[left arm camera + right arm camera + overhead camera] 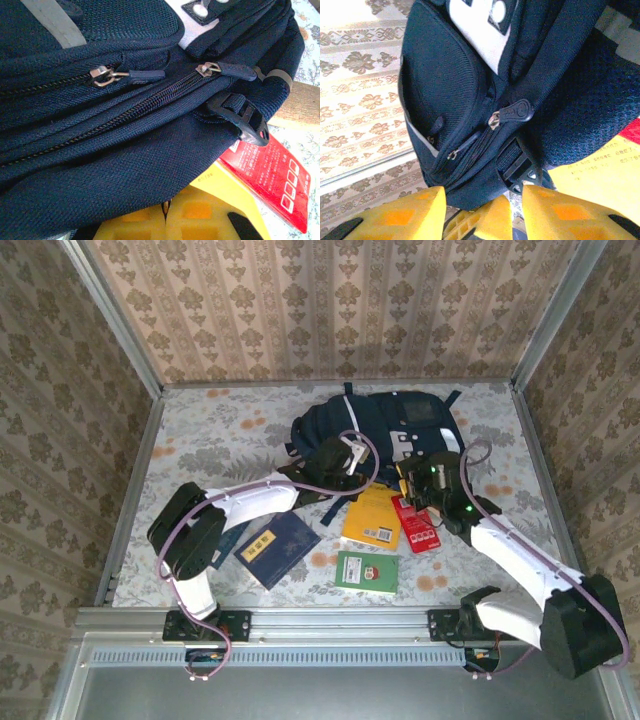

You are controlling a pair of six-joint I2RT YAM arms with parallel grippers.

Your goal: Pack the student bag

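Observation:
The student bag (385, 425), dark navy with white buckle patches, lies at the back centre of the table. My left gripper (335, 464) sits at the bag's near left edge. In the left wrist view its yellow fingers (135, 225) are pressed together, and my left gripper (172, 206) is shut on the bag's fabric (125, 165), which drapes over the tips. Two shut zippers (107, 76) run above. My right gripper (422, 485) is at the bag's near right corner. In its own view my right gripper (484, 194) stands open just below the bag's edge (470, 185) and a black buckle (520, 167).
A yellow book (372, 518), a red pack (418, 525), a green booklet (367, 572) and a dark blue notebook (277, 548) lie on the table in front of the bag. Patterned walls close in the back and both sides.

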